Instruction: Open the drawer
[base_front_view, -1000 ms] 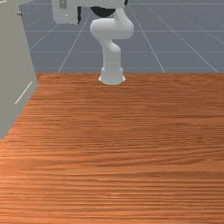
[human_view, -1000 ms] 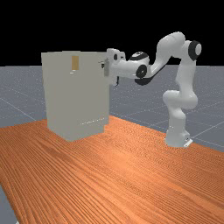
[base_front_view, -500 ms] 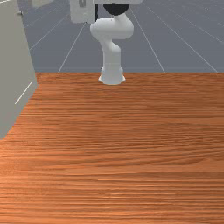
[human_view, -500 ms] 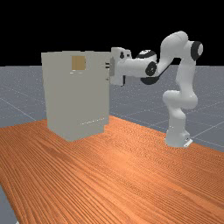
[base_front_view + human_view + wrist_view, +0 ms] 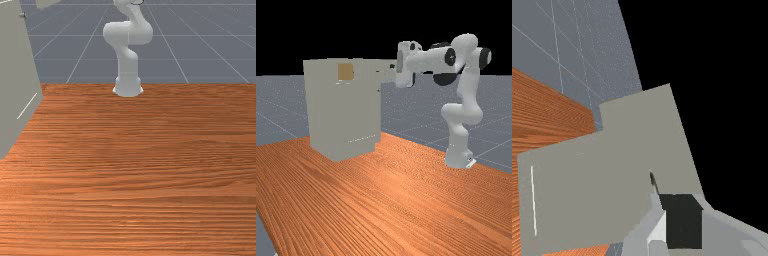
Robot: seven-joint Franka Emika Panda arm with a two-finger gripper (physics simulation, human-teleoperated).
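Observation:
The tall grey cabinet [image 5: 343, 115] stands at the far view's left. At its top, the drawer [image 5: 387, 76] sticks out toward the arm, and its edge [image 5: 47, 2] is at the front view's top left. My gripper [image 5: 393, 67] is at the drawer's outer end, with the hand to its right. Whether they touch I cannot tell. In the wrist view, the gripper [image 5: 683, 220] overlaps the cabinet's grey face [image 5: 587, 195], and a thin dark handle-like strip [image 5: 653, 181] is right beside it.
The wooden table [image 5: 391, 200] extends in front of the cabinet and below the arm. A small dark knob or handle [image 5: 22, 15] is on the cabinet's upper edge area in the front view. The arm's base [image 5: 457, 155] stands at the far view's right.
The drawer came out toward the arm in the first half second and has since stayed about the same. My hand has moved toward the far view's right, lately also upward.

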